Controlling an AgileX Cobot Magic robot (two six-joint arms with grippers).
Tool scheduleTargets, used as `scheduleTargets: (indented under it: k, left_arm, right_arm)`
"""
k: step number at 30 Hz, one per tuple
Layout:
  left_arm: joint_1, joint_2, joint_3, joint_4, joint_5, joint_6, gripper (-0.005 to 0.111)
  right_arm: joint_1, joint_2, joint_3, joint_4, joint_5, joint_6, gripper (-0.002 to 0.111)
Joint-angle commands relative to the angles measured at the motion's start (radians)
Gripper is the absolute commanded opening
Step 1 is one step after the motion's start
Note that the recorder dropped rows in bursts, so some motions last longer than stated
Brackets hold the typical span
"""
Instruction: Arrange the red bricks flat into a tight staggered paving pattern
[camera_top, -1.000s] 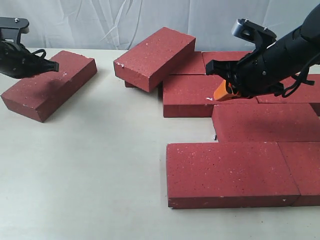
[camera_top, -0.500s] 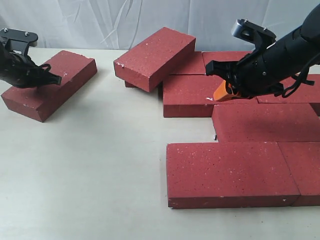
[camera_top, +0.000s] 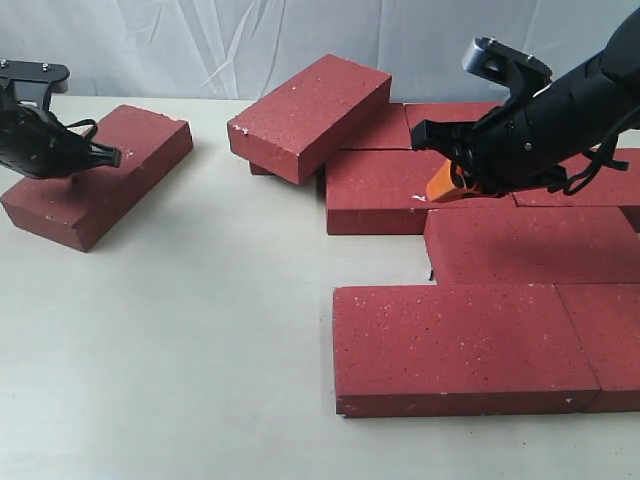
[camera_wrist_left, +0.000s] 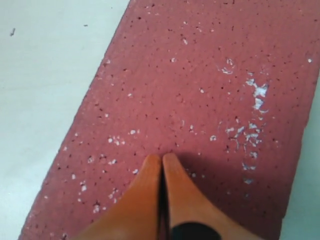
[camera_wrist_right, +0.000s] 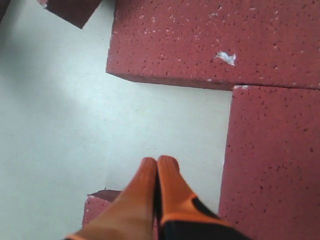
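Here we are in what looks like a robotics lab bay: a bare, pale table (camera_top: 200, 350) spreads beneath both hands, and a creased white cloth backdrop (camera_top: 180, 40) hangs behind them. The left hand (camera_top: 112, 156) and the right hand (camera_top: 436, 192), black, cabled and orange-fingered, sit among loose red bricks (camera_top: 465, 345), a staged test rig rather than a building site.

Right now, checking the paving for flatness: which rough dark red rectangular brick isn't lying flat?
The tilted dark red brick at the back, its top face sloping with one end raised; the rest lie flat.
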Motion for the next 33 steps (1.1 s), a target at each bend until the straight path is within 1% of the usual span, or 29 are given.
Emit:
scheduleTargets:
  k: [1,6,10,18,22,28,33]
  left_arm:
    - [0.000,-0.009,0.014,-0.075,0.163,-0.005,0.000]
    - [0.000,-0.049,0.021,-0.136,0.263,-0.001,0.000]
    - [0.000,-0.074,0.054,-0.174,0.277,0.032,0.000]
    - [0.000,-0.098,0.172,-0.345,0.299,0.265,0.000]
    - [0.000,-0.124,0.190,-0.406,0.338,0.357,0.000]
    - [0.000,-0.181,0.190,-0.558,0.482,0.580,0.000]
    - [0.000,-0.198,0.190,-0.536,0.598,0.625,0.000]
  right_arm:
    - [-0.002,-0.007,0.007,0.028,0.013,-0.007,-0.001]
    - [-0.002,-0.007,0.007,0.044,0.034,-0.031,-0.001]
    - [-0.002,-0.007,0.007,0.081,0.049,-0.059,-0.001]
    - [-0.002,-0.009,0.007,0.176,0.085,-0.141,-0.001]
    - [-0.002,-0.014,0.007,0.204,0.099,-0.172,-0.001]
    - [-0.002,-0.026,0.007,0.204,0.101,-0.187,-0.001]
    - [-0.002,-0.050,0.007,0.204,0.106,-0.190,-0.001]
